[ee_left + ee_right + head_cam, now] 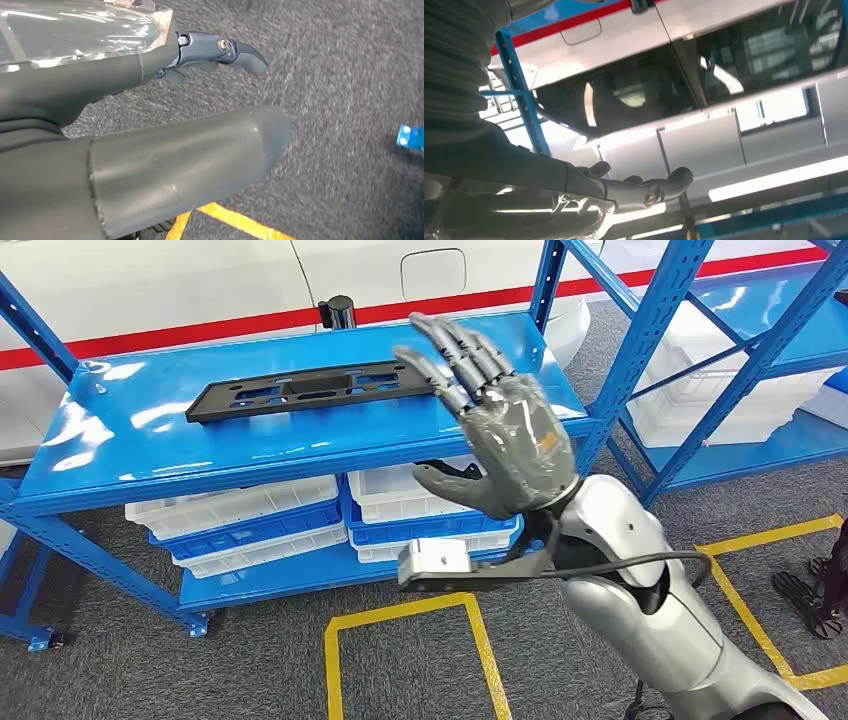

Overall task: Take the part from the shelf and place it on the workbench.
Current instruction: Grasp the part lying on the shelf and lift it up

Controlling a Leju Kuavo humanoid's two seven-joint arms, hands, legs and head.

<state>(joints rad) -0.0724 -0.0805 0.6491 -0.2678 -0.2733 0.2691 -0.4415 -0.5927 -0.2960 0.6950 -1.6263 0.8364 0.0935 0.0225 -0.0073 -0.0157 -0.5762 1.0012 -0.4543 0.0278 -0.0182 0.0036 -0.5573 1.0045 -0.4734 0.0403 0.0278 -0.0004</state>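
The black part (312, 390), a long flat plastic panel with cut-outs, lies flat on the top board of the blue shelf (120, 455), just beyond and to the left of my right fingertips (430, 335). My right hand (500, 430) is raised over the shelf's front edge, palm turned toward the part, fingers stretched out and spread, thumb splayed low; it holds nothing and touches nothing. The near end of the part sits close under my fingertips, though I cannot tell whether they are over it or just short of it.

My left hand (220, 52) hangs down over the grey carpet (340, 75), near a yellow floor line (240, 222). Its fingers look loosely curled, with nothing in them, but I cannot tell for certain how far they are closed.

I judge this to be the reach step: the part is not yet gripped and nothing has gone to the workbench. The next move calls for lowering my right hand onto the part's near end and closing fingers above and thumb below its thin edge. The panel is long, so a grip at one end may let it tip or drag across the glossy board.
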